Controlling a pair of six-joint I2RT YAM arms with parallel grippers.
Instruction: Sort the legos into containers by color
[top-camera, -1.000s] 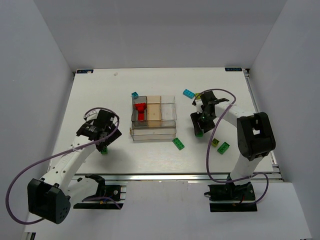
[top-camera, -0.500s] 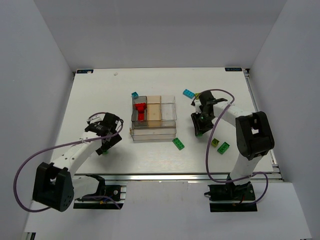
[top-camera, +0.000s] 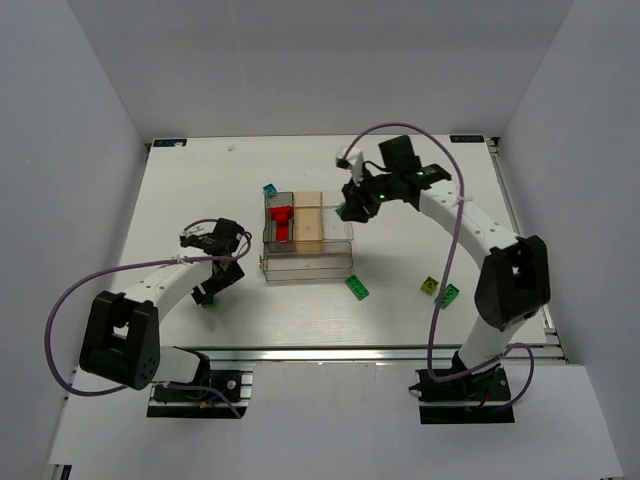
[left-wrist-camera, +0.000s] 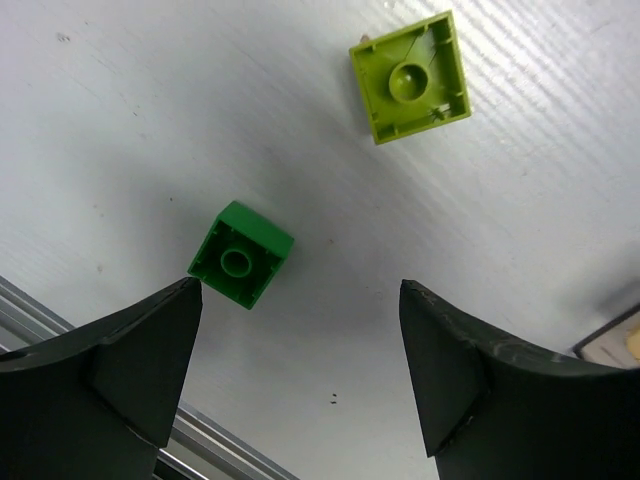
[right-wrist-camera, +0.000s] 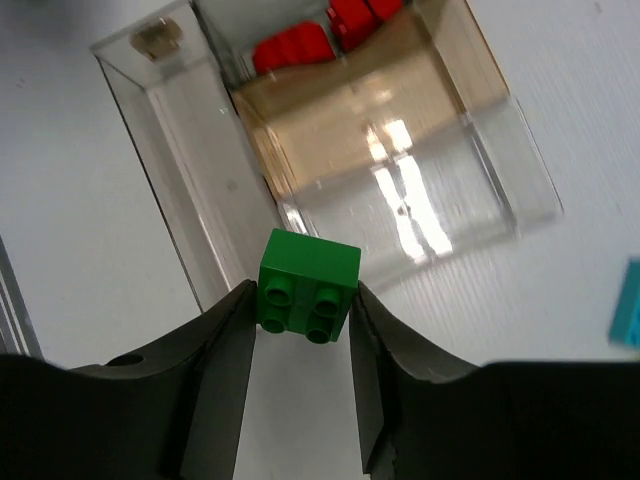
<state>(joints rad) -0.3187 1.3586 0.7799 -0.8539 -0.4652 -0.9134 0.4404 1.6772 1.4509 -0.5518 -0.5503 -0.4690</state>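
Note:
My right gripper (top-camera: 349, 207) is shut on a dark green brick (right-wrist-camera: 308, 285) and holds it above the right end of the clear divided container (top-camera: 308, 262). In the right wrist view the brick hangs over the container's wall (right-wrist-camera: 190, 190), with red bricks (right-wrist-camera: 330, 30) in a far compartment. The red bricks (top-camera: 282, 221) lie in the smoky left compartment. My left gripper (left-wrist-camera: 300, 330) (top-camera: 213, 283) is open and empty over the table, left of the container. A green brick (left-wrist-camera: 240, 255) lies by its left finger, and a lime brick (left-wrist-camera: 410, 77) lies further ahead.
A cyan brick (top-camera: 269, 189) lies behind the container's left corner. A green brick (top-camera: 357, 288) lies in front of its right corner. A lime brick (top-camera: 429, 285) and a green brick (top-camera: 448, 294) lie at the right. A cyan brick edge (right-wrist-camera: 628, 305) shows in the right wrist view.
My right gripper has lifted the green brick from the table on the right and carried it left to the container's right end. My left gripper has moved lower, staying open.

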